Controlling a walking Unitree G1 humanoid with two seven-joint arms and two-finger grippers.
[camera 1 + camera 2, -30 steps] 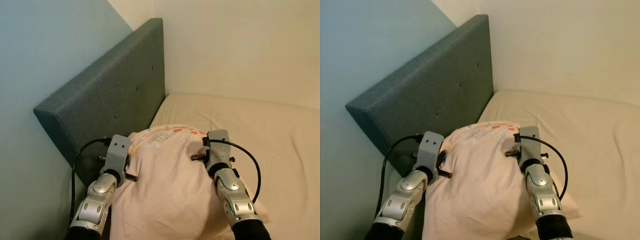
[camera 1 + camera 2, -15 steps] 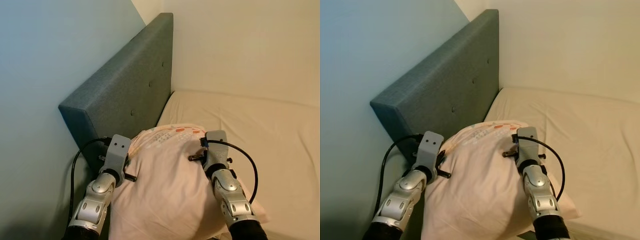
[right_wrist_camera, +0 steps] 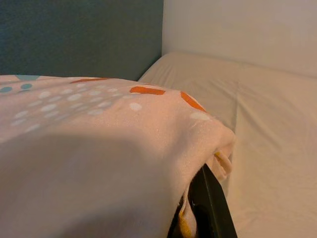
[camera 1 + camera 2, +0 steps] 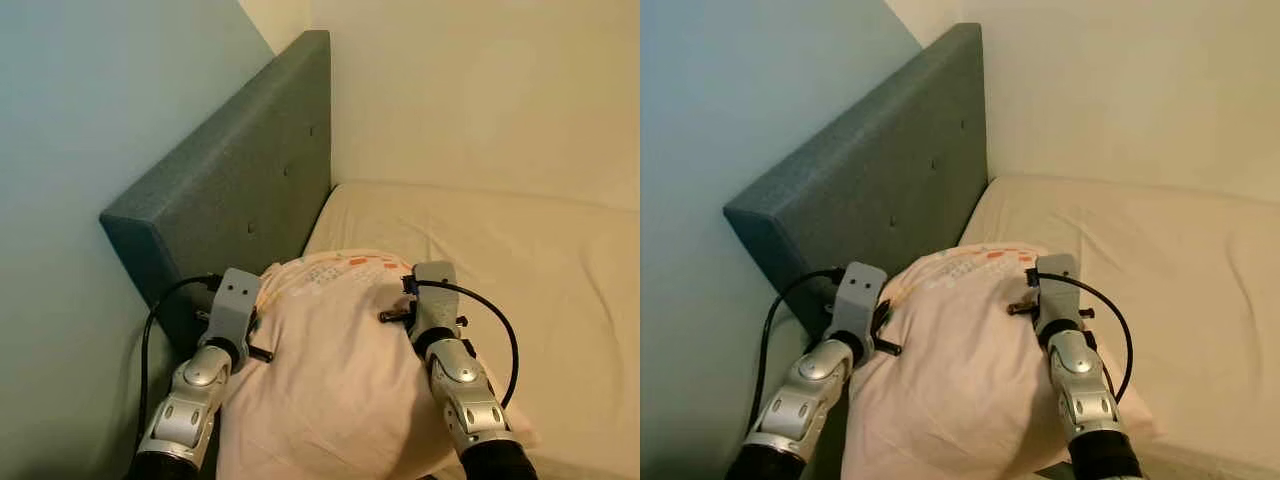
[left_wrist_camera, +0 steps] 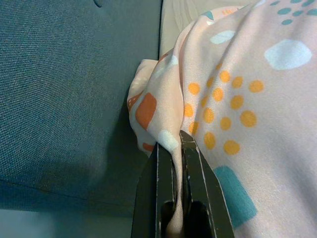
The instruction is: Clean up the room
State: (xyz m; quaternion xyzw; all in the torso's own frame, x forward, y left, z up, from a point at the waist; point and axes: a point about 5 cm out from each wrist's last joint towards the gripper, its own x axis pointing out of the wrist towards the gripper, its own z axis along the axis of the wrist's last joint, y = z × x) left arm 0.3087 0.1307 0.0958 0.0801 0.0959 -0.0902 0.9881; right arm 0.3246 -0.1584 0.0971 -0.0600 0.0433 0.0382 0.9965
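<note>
Left wrist view: left claw (image 5: 174, 148) clamped on pillow (image 4: 330, 380) corner, headboard (image 4: 230, 190) at 9 o'clock. Right claw (image 3: 198, 208) pinching opposite corner. Pillow held above bed (image 4: 520, 250); not yet placed at 12 o'clock.

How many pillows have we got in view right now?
1. The pink patterned pillow is held above the bed near the headboard, the left tool and right tool pinching opposite edges. It may hide others underneath.
</note>
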